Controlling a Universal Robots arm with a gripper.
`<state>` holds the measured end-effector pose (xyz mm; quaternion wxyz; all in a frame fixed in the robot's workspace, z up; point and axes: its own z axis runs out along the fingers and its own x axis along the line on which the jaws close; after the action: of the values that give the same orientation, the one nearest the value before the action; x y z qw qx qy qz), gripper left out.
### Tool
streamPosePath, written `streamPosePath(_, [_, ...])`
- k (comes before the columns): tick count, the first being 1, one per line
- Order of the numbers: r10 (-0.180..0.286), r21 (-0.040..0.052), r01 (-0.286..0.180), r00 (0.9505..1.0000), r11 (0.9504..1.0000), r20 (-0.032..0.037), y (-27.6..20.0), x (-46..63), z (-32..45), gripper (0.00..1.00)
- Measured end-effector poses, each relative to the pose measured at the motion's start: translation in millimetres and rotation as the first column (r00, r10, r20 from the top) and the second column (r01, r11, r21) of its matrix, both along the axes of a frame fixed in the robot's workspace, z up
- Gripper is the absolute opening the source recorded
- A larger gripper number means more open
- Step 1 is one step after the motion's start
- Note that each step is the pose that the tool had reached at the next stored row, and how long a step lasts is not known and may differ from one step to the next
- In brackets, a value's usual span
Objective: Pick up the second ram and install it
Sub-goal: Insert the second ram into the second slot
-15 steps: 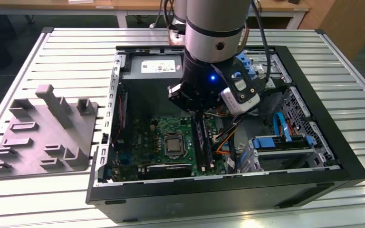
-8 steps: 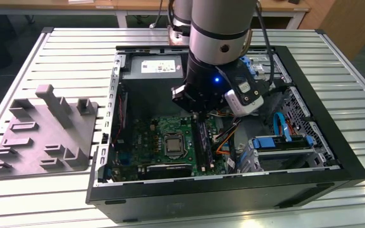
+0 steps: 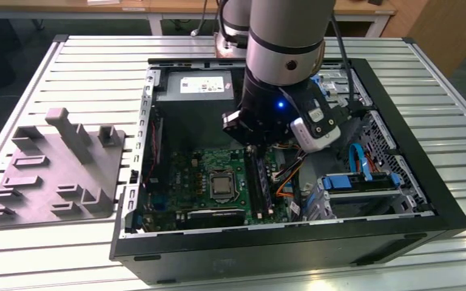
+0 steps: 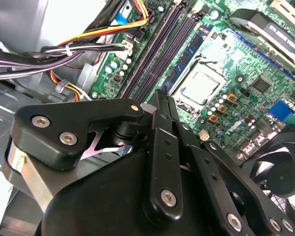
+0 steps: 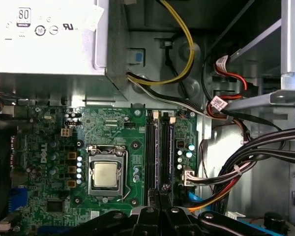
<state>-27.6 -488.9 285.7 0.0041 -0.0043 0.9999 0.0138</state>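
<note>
- The arm (image 3: 286,48) reaches down into the open computer case (image 3: 281,254), which lies on its side on a slatted metal table (image 3: 79,254).
- In both wrist views the gripper (image 4: 162,96) (image 5: 160,189) is right over one end of the black memory slots (image 5: 150,157). I can't tell if the tips actually touch anything.
- The fingers (image 4: 158,128) look pinched together, with no gap I can make out and nothing visibly clamped between them.
- In the second wrist view the one ram stick (image 4: 187,59) I can spot has a blue-green board with black chips. It stands on edge in the slot closest to the CPU socket (image 4: 199,88). I honestly can't tell whether it's the second one or the first.
- The dark strips beside it might hold another stick seen edge-on, but I can't say.
- The green motherboard (image 3: 209,163) sits in the bottom of the case, and the power supply (image 5: 44,39) is next to it.
- A bundle of coloured cables (image 4: 64,49) runs past the slots on the side away from the socket.
- On the exterior view's left, a grey plastic fixture (image 3: 55,163) sits on the table just beside the case.
</note>
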Motion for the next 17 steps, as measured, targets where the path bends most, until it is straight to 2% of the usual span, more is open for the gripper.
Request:
streamPosePath(7, [-0.005,0.0001,0.005,1.0,1.0,0.0,-1.6,1.1,-3.3,0.11])
streamPosePath(17, [-0.005,0.0001,0.005,1.0,1.0,0.0,-1.6,1.1,-14.4,0.11])
